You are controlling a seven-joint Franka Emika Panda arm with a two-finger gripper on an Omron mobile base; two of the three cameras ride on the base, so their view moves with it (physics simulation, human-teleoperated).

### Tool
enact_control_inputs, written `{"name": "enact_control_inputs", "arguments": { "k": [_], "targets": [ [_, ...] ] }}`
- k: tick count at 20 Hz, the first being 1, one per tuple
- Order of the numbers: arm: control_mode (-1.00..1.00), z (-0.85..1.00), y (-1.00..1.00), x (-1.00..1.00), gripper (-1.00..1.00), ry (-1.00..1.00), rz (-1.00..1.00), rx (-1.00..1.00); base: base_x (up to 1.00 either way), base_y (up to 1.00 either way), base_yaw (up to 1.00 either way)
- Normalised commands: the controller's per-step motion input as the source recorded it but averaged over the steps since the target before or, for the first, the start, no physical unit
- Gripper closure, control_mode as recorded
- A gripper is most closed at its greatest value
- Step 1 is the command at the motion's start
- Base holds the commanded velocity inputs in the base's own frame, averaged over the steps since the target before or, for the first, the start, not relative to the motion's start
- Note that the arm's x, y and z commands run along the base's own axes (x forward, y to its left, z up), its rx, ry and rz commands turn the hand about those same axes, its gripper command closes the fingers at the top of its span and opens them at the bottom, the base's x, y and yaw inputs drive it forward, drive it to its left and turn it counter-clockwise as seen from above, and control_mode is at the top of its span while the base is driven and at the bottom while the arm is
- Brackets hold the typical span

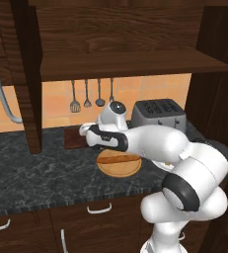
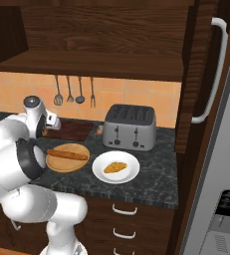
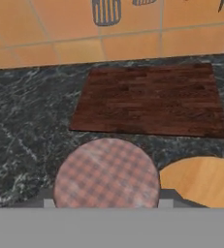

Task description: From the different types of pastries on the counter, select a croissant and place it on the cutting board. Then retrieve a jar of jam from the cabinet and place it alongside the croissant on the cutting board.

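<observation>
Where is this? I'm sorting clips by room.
A kitchen, rendered: a toaster on a dark stone counter, utensils hanging on a tiled wall, wooden cabinet above.

End effector (image 3: 106, 203) closed, arm outstretched

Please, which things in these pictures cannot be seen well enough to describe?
Jar of jam: hand view, its checked lid hides the body below.
Cutting board: left base view, the arm covers most of it.
Tiny brownish piece beside the toaster: right base view, too small to identify.
Cabinet: base views, upper part cut by the top edge.
</observation>
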Motion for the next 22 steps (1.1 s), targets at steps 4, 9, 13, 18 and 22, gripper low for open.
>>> {"name": "enact_control_inputs", "arguments": {
  "k": [4,9,13,18,22],
  "targets": [
    [-1.00,0.03,0.01,0.37,1.00,-0.05,-0.01,0.03,0.00,0.00,0.00],
    [-1.00,0.12,0.07,0.39,1.00,-0.15,-0.04,0.01,0.00,0.00,0.00],
    [-1.00,-0.07,0.16,0.28,1.00,-0.08,0.00,0.00,0.00,0.00,0.00],
    [-1.00,-0.03,0.14,0.10,1.00,-0.05,0.00,0.01,0.00,0.00,0.00],
    [-1.00,-0.52,0.04,0.05,1.00,0.05,0.00,-0.01,0.00,0.00,0.00]
  ]
}}
